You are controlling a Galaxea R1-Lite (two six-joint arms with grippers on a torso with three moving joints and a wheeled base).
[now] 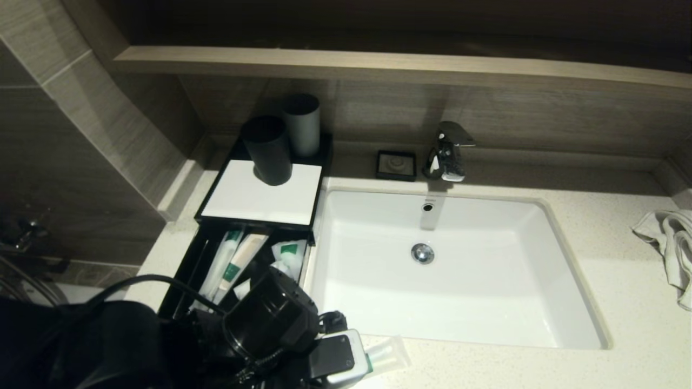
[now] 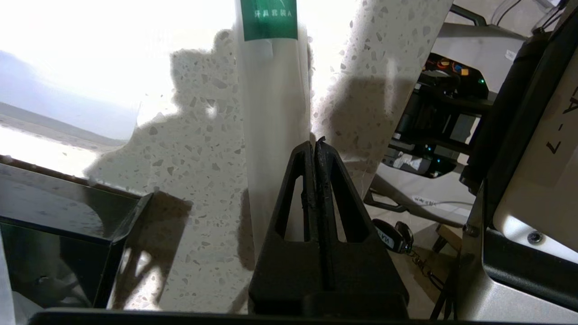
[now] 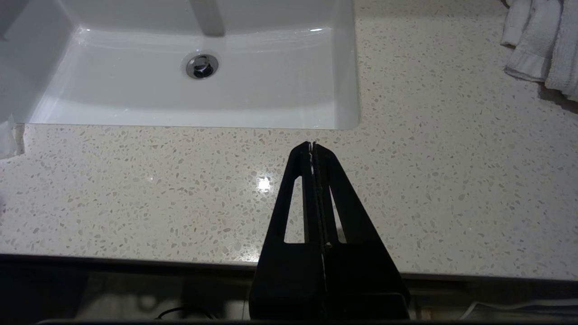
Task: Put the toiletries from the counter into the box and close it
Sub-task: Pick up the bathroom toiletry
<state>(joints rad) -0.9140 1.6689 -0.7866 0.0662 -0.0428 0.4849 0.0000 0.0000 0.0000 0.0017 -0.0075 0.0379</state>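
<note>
Speckled cream stone desk (image 3: 451, 180), one white basin (image 1: 486, 281) sunk in its middle; one low black box (image 1: 216, 216) at the basin's left, white panel (image 1: 262, 197) on top carrying two dark cups (image 1: 281, 140), shallow drawer (image 1: 181, 286) drawn out toward the robot; drawer contents visible in the head view: two long slim tubes (image 1: 232, 265) lying lengthwise, one pouch with a green label (image 1: 289, 254), the rest hidden under the arm.

Item still on the desk: one clear packet with a green label (image 2: 271, 113) (image 1: 386, 351), at the front edge just below the basin's near left corner, just right of the open drawer; in the head view only its end shows past the wrist.

Left gripper (image 2: 314, 146): over that front edge, directly at the packet; fingers pressed fully together, tips meeting at or over the packet's near edge; whether film is pinched between them cannot be told from these views. Packet's long axis runs straight ahead of the fingers, away from the wrist, green label at the far end; drawer corner sits off to one side of the fingers, near.

Right gripper (image 3: 312, 146): parked above bare desk in front of the basin, fingers together, holding nothing; white towel (image 1: 667, 243) far right, not part of the job.

Assessment: left arm is plainly the nearer; the last packet must travel a short way sideways, left into the drawer, before the drawer is pushed in.
</note>
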